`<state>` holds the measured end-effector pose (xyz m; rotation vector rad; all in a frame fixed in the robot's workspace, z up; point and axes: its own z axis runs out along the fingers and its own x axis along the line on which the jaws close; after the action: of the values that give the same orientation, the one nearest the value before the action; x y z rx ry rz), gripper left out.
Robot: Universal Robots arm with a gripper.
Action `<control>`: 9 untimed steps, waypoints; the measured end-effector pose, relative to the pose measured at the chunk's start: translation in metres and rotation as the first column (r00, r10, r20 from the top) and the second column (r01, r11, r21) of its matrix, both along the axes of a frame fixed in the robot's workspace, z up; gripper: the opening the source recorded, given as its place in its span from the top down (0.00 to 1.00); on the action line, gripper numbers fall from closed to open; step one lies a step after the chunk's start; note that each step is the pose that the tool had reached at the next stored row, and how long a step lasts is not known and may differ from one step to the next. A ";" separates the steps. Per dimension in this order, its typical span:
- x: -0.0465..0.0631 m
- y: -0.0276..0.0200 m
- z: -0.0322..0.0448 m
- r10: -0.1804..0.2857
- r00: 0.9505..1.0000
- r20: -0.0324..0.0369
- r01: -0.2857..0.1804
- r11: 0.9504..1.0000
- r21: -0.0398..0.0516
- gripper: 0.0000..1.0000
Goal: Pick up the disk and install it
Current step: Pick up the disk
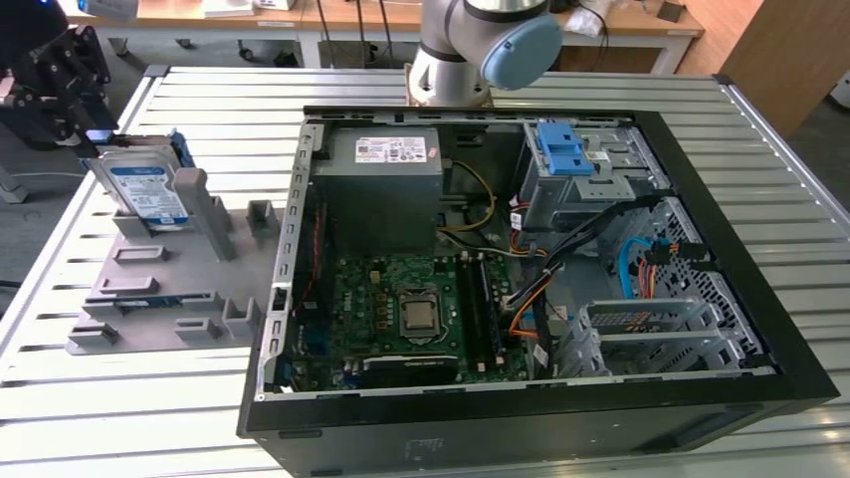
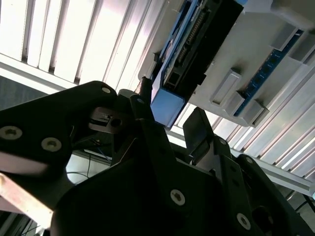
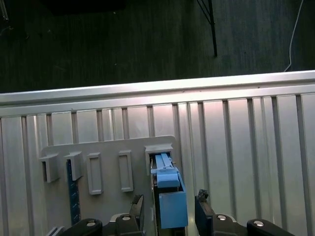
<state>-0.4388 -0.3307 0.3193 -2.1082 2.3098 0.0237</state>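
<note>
On a slatted metal table [image 1: 398,85], the disk [image 1: 143,189] stands in a grey holder [image 1: 146,289]. The gripper [image 3: 170,197] straddles it, jaws part open. Probably stiff, weighty and fragile, so clamp its flat faces.

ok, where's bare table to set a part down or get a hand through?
Free: table slats between the grey fixture and the near edge, exterior view's left; slats between the disk and the arm's base; a narrow strip past the case on the exterior view's right. Crowded: around the disk, where the open gripper straddles it, and the cabled case interior.
</note>
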 end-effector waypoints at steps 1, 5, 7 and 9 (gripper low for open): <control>0.000 0.0000 0.0000 0.000 1.000 0.000 0.000 1.000 0.000 0.47; 0.000 0.0000 -0.0003 0.000 1.000 0.000 0.000 1.000 0.000 0.47; 0.000 -0.0004 -0.0015 0.003 1.000 0.001 -0.003 1.000 0.000 0.47; 0.000 -0.0006 -0.0028 0.007 1.000 0.000 -0.007 1.000 0.002 0.47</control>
<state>-0.4391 -0.3312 0.3165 -2.1151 2.3015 0.0252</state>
